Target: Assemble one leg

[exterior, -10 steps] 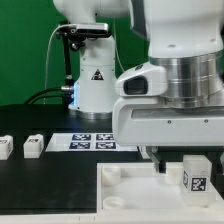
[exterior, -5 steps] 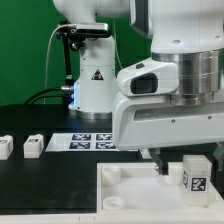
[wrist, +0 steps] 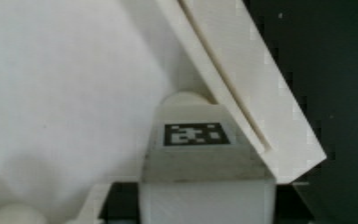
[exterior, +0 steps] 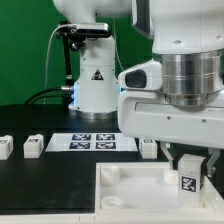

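The gripper [exterior: 191, 160] has its jaws pinching the leg [exterior: 188, 181], held upright over the large flat white part [exterior: 130, 195] near its edge at the exterior view's right. The leg looks light, stiff and smooth-sided, probably best taken by two opposite flat faces, as here. On the bench [exterior: 40, 125] I count three more legs: two [exterior: 4, 147] [exterior: 33, 146] at the exterior view's left, one [exterior: 148, 147] just beyond the marker board [exterior: 93, 142]

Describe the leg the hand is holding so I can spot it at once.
Start at the big white square part in front. Above its exterior-view right end hangs the hand, shut on the leg. Unlike the loose legs lying on the black table, it is held between the fingers.
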Tool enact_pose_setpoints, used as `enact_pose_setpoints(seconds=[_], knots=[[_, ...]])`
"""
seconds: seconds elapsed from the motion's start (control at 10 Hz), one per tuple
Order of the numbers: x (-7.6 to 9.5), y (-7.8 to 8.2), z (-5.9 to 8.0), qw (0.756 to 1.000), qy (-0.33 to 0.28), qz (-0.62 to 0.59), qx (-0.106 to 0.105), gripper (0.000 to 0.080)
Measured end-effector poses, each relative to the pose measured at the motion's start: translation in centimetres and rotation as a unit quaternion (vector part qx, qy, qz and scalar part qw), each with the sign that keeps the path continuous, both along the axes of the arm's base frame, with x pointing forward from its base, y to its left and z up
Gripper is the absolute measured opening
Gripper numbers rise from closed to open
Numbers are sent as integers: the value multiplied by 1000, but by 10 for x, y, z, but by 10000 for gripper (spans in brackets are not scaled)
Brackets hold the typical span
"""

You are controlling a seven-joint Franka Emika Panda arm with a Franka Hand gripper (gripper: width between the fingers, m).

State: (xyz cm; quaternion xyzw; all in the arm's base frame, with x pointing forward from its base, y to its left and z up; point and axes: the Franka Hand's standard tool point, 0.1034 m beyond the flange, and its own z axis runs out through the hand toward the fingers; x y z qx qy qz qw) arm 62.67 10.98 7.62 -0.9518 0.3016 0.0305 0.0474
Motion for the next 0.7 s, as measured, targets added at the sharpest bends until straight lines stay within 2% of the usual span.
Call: enact_pose_setpoints(seconds=[0.1, 0.2, 0.4, 0.5, 0.6, 0.7], knots=[[1, 1, -1, 998, 1, -64, 3, 291], [1, 1, -1, 986, 3, -165, 10, 291], [-2, 1, -1, 941, 13, -337, 32, 291], [-2, 2, -1, 916, 24, -400, 35, 291], [-1, 4, -2, 879, 34, -475, 36, 292], [0, 4, -2, 865, 38, -499, 36, 292]])
